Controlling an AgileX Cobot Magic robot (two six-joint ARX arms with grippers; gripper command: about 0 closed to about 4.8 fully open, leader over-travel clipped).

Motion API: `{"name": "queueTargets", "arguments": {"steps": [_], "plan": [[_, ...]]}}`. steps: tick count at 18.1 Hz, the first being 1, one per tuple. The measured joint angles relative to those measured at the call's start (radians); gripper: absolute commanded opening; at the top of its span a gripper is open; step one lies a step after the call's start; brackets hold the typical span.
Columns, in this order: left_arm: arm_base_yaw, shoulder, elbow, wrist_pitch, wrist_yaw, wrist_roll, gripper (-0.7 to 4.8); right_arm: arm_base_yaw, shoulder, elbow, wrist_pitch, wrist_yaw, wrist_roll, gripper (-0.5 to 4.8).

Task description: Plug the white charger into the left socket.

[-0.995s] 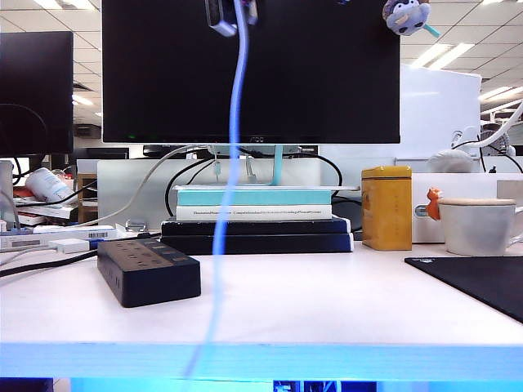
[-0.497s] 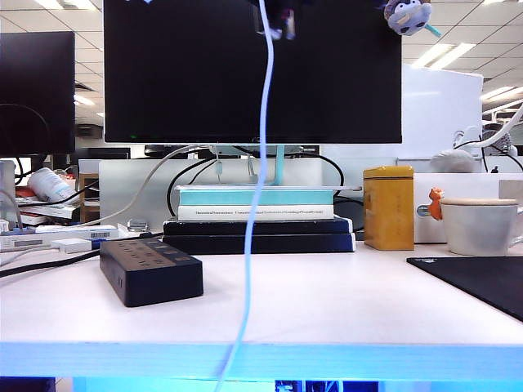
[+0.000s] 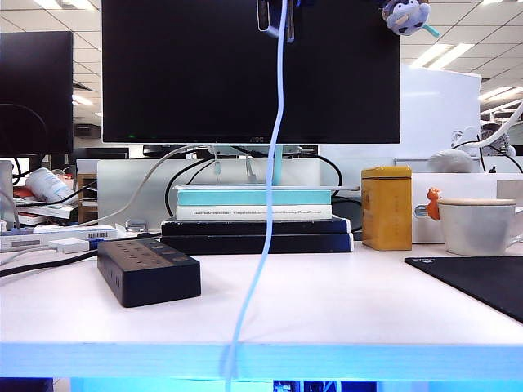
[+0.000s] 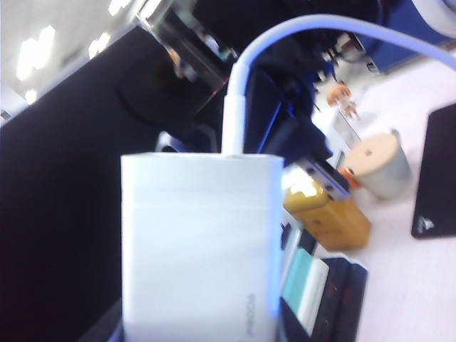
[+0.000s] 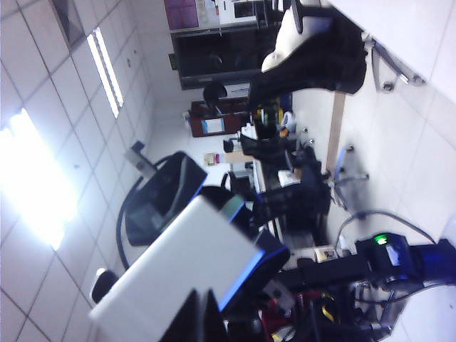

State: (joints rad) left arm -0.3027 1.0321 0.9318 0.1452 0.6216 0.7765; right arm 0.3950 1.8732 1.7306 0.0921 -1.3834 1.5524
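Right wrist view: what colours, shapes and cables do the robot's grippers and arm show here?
The right gripper, at the frame edge, shows dark, flat fingers. The left gripper, just beyond, looks black with a blue edge. The black arm behind carries a green light and thin cables.

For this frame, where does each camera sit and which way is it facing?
Exterior: low at the table's front edge, facing the monitor and power strip; the cable hangs down, hands cropped above.
Left wrist: raised above the desk, looking about level past the white charger in the left hand; fingers hidden.
Right wrist: raised, tilted toward the ceiling lights; the shut right hand shows darkly at the edge.
Shared: both wrist views show the white charger.
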Motion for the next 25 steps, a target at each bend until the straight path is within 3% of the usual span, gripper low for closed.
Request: {"name": "queueTargets", "arguments": {"steps": [25], "plan": [[0.003, 0.074, 0.000, -0.010, 0.006, -0.047, 2.10, 0.063, -0.021, 0.000, 0.005, 0.014, 0.000, -0.02]]}}
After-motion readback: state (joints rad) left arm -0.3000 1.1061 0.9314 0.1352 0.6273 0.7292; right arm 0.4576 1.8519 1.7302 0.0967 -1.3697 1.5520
